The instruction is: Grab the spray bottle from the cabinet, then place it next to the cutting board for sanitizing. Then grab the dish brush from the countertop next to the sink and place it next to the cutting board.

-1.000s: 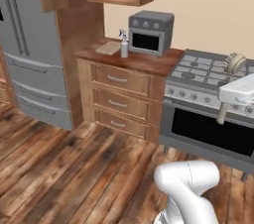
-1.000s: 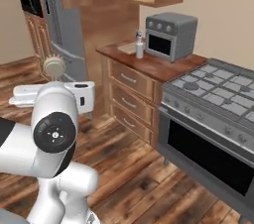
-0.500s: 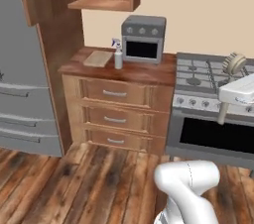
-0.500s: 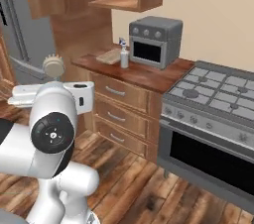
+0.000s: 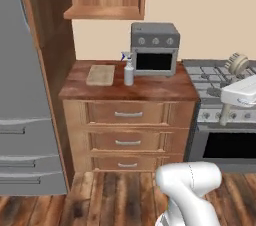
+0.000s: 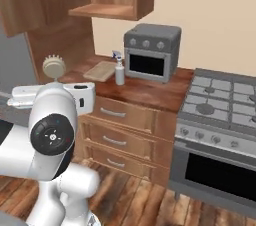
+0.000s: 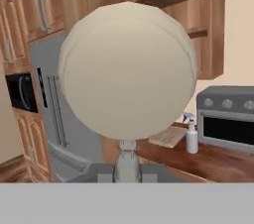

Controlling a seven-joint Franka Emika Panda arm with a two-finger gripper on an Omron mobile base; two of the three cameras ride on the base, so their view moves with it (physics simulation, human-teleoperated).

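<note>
Gripper clamped on dish brush, round head up above fingers. Spray bottle stands on countertop just beside cutting board, w/ toaster oven behind.

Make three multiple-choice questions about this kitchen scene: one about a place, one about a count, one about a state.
1. Where does the spray bottle stand?
A. On the stove
B. Between the cutting board and the toaster oven
C. Inside the fridge

2. How many drawers are below the countertop?
A. One
B. Three
C. Five

3. What is the pincer doing?
A. Holding the dish brush
B. Hanging open with nothing in it
C. Holding the spray bottle

Answers: 1 B, it stands on the countertop between them. 2 B, three handles are stacked. 3 A, the round brush head sits in front of the hand camera.
</note>
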